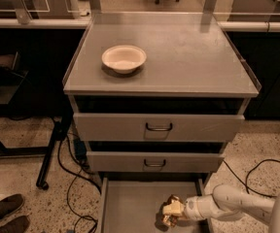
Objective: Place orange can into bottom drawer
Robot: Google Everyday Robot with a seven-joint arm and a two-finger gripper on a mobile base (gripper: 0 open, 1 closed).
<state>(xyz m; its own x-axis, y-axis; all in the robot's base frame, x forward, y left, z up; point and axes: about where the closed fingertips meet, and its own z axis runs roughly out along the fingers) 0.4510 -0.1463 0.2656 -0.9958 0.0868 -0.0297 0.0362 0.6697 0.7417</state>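
The white arm [235, 205] reaches in from the lower right, low over the pulled-out bottom drawer [125, 205]. Its pincer [170, 211] sits inside the tray near the right wall, clenched around the orange can [166, 221], which is a little above the drawer floor. The two upper drawers [158, 127] are shut. A cream bowl [124, 58] rests on the counter [193, 57] above.

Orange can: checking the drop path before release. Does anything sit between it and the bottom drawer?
Nothing visible does. The small orange-copper metal can is at the two-finger gripper, already within the pulled-out shallow grey bottom drawer, near its right wall. No other object shows in the tray.
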